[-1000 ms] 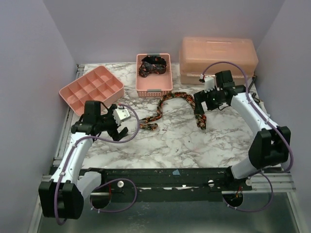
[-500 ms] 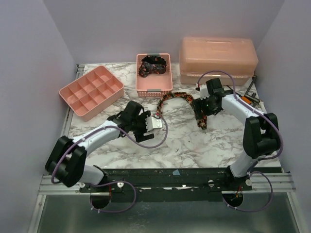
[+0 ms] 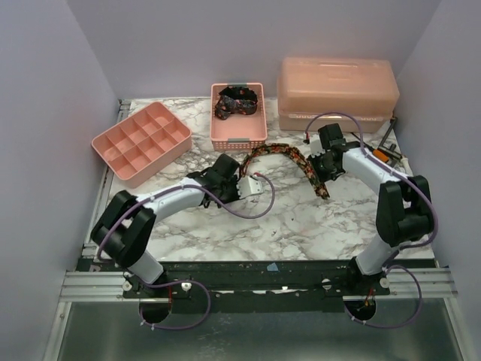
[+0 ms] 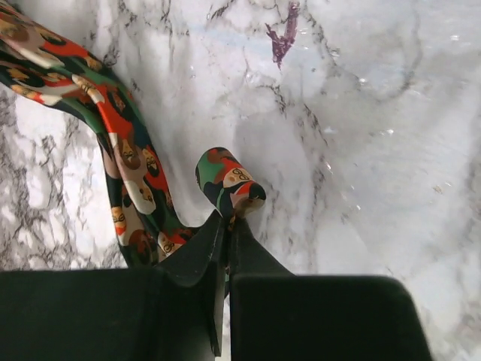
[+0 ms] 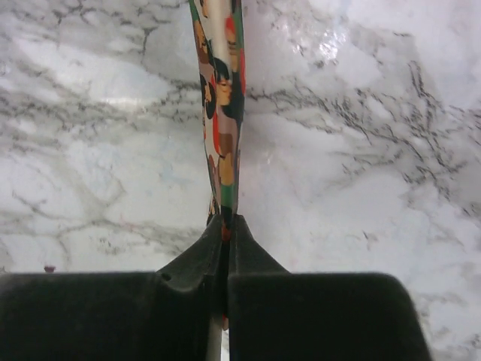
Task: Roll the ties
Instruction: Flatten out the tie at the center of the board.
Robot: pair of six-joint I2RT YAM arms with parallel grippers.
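On the table, tie crosswise, left-right.

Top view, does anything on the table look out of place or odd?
Nothing spilled or damaged. The patterned tie lies in a loose arch, pinched near each end by the left hand and right hand. A second tie sits bunched, not rolled, in the pink basket.

Top camera overlooks table; both wrist cameras closely share the tie

Both arms are reached toward the tie; left gripper and right gripper are pinched onto it.
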